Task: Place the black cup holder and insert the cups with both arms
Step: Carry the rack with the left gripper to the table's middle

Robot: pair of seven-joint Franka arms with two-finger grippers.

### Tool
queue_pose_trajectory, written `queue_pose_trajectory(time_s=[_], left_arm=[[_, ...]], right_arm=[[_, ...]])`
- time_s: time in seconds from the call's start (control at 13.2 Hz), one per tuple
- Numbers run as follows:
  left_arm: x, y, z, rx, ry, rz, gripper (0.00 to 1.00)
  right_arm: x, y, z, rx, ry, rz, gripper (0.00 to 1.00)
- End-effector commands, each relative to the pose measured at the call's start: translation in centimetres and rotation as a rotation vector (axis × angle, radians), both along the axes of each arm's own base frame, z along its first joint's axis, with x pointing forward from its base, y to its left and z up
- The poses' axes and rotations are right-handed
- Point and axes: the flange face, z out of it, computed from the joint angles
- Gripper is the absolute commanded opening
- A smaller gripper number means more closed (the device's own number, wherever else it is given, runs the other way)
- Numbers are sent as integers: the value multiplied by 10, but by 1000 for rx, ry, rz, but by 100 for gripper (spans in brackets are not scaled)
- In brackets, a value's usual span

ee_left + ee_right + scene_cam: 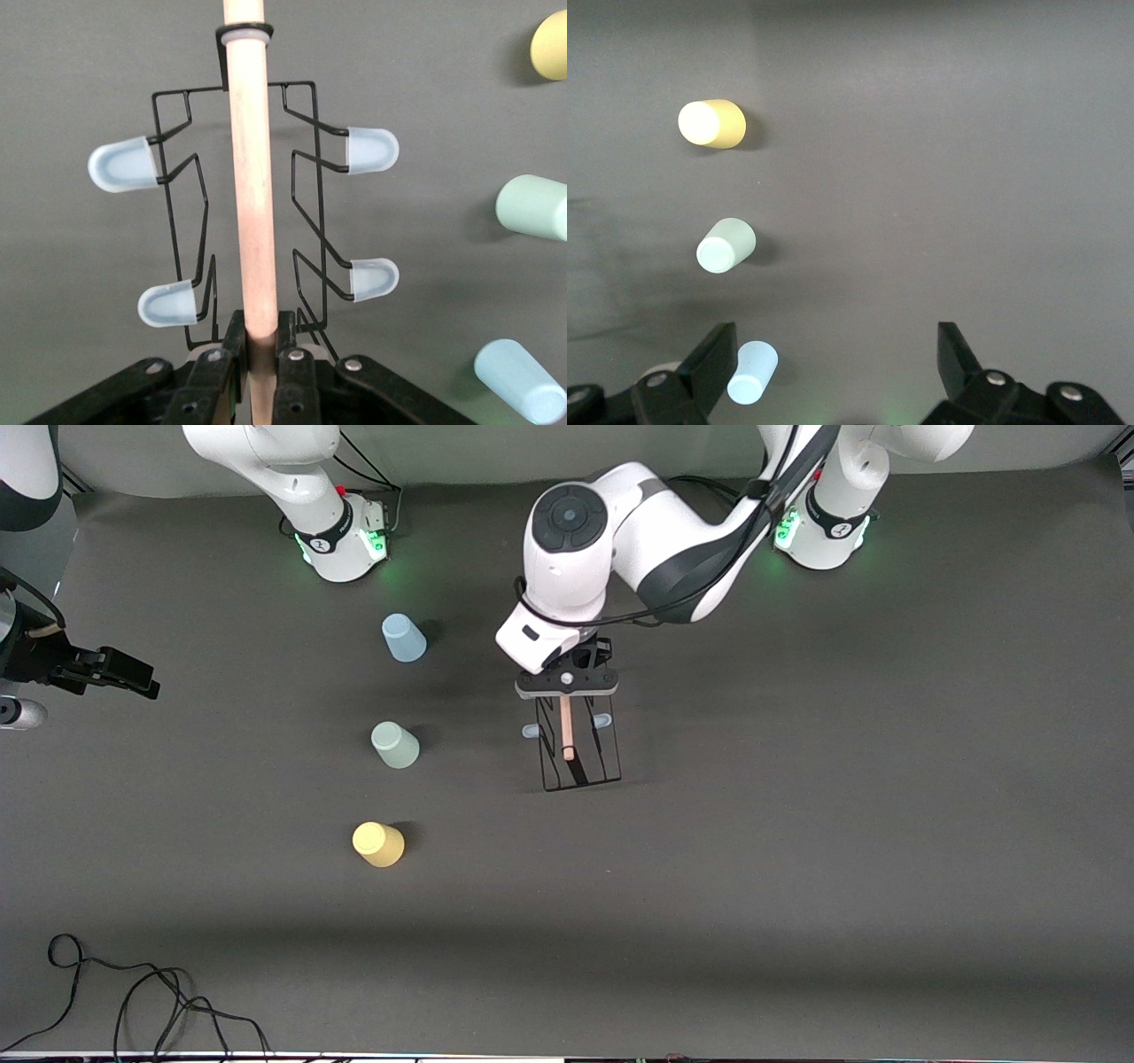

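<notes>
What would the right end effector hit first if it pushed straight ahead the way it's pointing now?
Probably bare table. The open right end effector points down at it; the light blue cup stands well off to the side, so it wouldn't be clipped.

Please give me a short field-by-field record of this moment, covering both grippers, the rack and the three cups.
left gripper: shut on the wooden rod of the black cup holder, which stands mid-table
right gripper: open, up over the right arm's end of the table, waiting
cup holder prongs: pale caps bare, no cup on any
light blue cup: upside down on the table, farthest from the front camera
grey-green cup: upside down, middle of the row
yellow cup: upside down, nearest the front camera
</notes>
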Motion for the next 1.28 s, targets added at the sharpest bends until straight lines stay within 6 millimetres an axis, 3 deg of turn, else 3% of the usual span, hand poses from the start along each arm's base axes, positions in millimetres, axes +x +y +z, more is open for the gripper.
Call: queue_pose_trajectory(time_s=[0.0,0.15,0.53,0.98,1.21], left_arm=[[0,-19,-12,-5,-28,-5,0],[-6,-31,-31,0,-35,-24,0],[0,-38,-68,-10,-28,25,0],[5,-45,-96,-32,-32,50,0],[5,-45,-95,-31,-47,19,0]], right_arm=[[-2,-1,7,-4,-4,13,100],[-2,-1,7,-4,-4,13,100],[-3,-1,7,-4,-2,14,100],[-3,5,2,-5,6,10,100],[-2,18,-2,9,13,14,100]])
